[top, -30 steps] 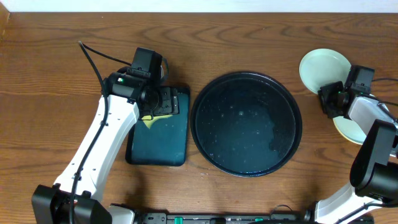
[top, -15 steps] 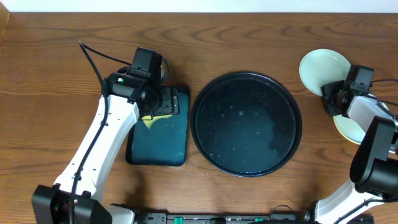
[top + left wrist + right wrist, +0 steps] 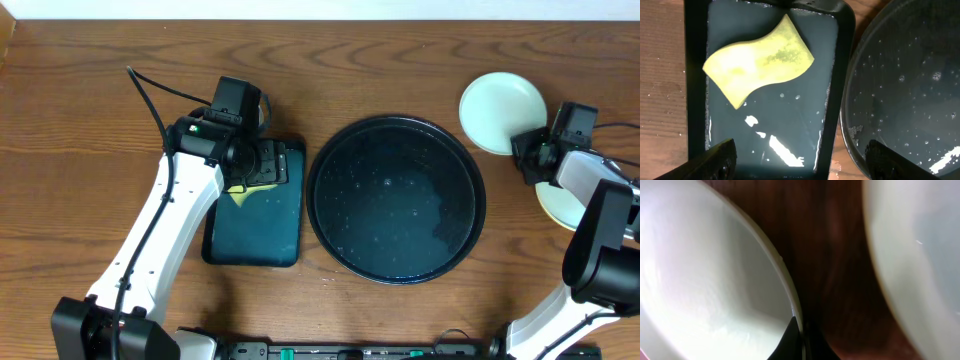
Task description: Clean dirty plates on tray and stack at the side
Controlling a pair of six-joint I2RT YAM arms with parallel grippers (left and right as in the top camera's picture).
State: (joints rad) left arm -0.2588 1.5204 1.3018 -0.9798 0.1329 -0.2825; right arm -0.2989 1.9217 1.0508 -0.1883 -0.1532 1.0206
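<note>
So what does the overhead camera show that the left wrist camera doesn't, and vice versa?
Only the overhead view shows both arms, the right gripper at the rim of a pale mint plate, a second plate partly under that arm, and the whole round black tray. Only the left wrist view shows the whole yellow sponge, water glinting in the rectangular teal tray, and the left gripper with fingers wide apart. Both show the sponge, the teal tray and the black tray.

wooden table (image 3: 400, 45): black tray (image 3: 395, 200), teal tray (image 3: 262, 225)
</note>
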